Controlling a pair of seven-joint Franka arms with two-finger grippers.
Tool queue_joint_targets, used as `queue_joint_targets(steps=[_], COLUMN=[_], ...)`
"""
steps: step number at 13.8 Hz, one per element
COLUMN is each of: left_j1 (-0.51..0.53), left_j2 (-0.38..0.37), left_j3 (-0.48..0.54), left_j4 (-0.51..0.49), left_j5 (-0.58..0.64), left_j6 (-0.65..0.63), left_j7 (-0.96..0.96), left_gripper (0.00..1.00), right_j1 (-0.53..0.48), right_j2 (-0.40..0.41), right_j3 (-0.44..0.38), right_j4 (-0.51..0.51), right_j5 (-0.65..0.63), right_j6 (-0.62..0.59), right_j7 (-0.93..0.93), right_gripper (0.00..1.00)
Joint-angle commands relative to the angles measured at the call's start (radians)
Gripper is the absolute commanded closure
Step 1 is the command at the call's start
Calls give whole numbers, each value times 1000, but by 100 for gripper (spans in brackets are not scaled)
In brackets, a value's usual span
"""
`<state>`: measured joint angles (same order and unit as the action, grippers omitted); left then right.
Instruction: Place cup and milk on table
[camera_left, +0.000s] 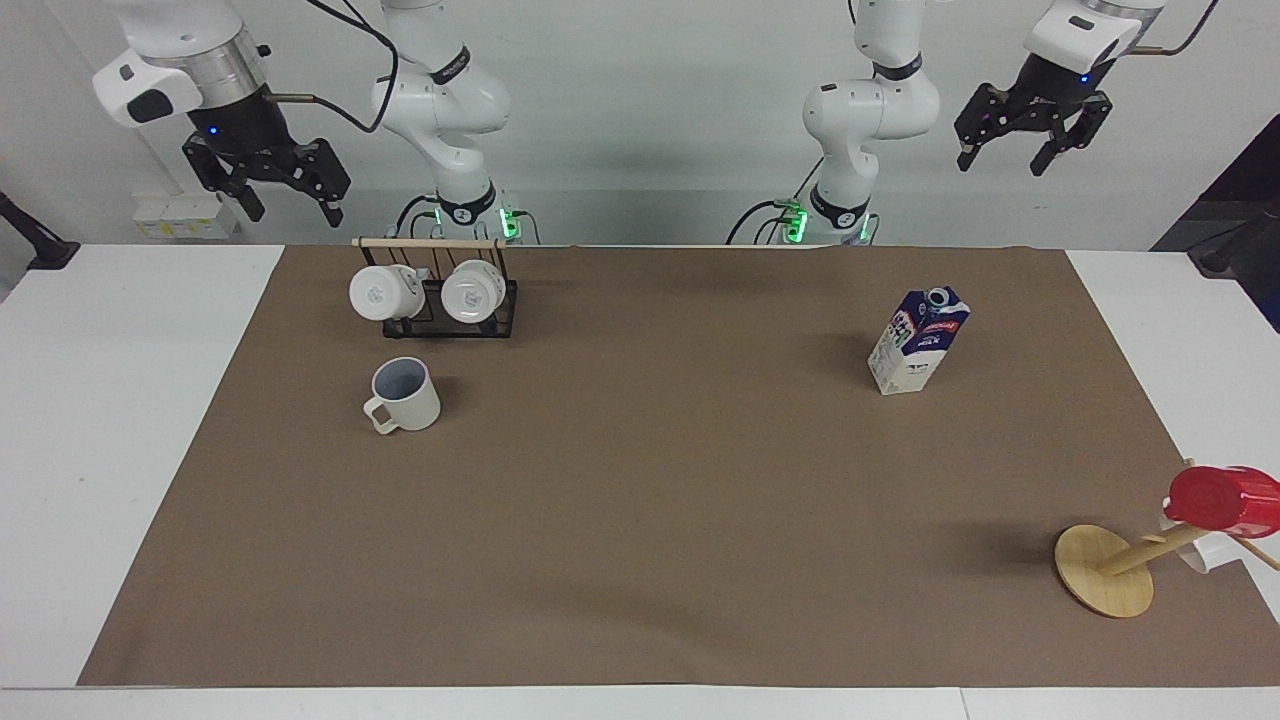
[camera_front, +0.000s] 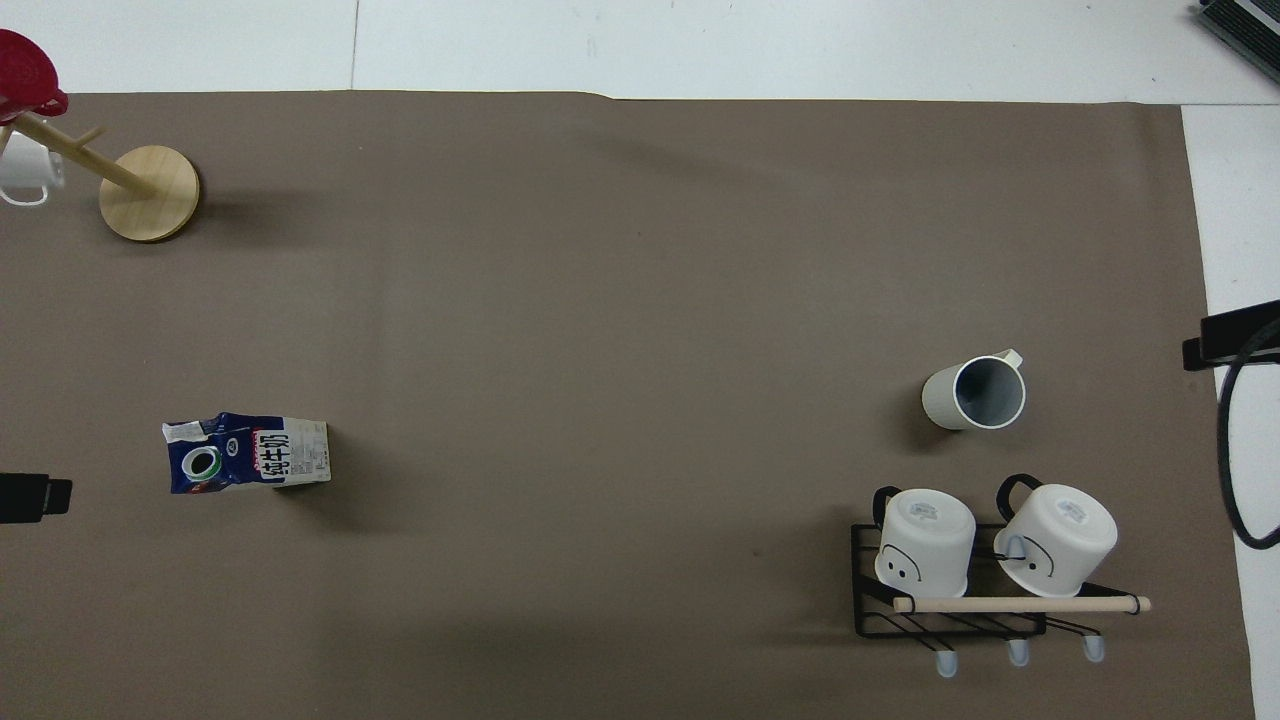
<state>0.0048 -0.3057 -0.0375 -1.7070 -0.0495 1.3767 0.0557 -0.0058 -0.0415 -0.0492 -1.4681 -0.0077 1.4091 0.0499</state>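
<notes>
The cream-beige cup (camera_left: 405, 395) stands upright on the brown sheet of the table (camera_left: 640, 480), toward the right arm's end. It is a little farther from the robots than the mug rack, and it also shows in the overhead view (camera_front: 975, 393). The blue-and-white milk (camera_left: 920, 340) stands upright on the sheet toward the left arm's end (camera_front: 248, 453). My right gripper (camera_left: 292, 205) hangs open and empty, high over the table near the cup. My left gripper (camera_left: 1005, 160) hangs open and empty, high over the table near the milk.
A black rack (camera_left: 435, 300) with a wooden bar holds two white mugs at the robots' end of the sheet (camera_front: 960, 585). A wooden mug tree (camera_left: 1105, 570) with a red cup (camera_left: 1225, 498) and a white mug stands at the sheet's corner, farthest from the robots, at the left arm's end.
</notes>
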Motion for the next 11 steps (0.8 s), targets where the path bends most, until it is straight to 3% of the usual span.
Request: queue_joint_targets(steps=[1,11], left_j1=[14,12], left_j2=[-7,7], left_j3=[-1,-4], left_j4=[13,72], left_j5=[-1,46], left_j6=[-19,9], left_j7=[-2,4], left_gripper=[0,0], right_j1=[-8,-7], right_j2=[-14,-17], right_j3=[2,2], right_j4=[-12,-17], right_j5=[-15,-14], right_j6=[1,-7], right_j7=[-18,-15], right_gripper=[0,0])
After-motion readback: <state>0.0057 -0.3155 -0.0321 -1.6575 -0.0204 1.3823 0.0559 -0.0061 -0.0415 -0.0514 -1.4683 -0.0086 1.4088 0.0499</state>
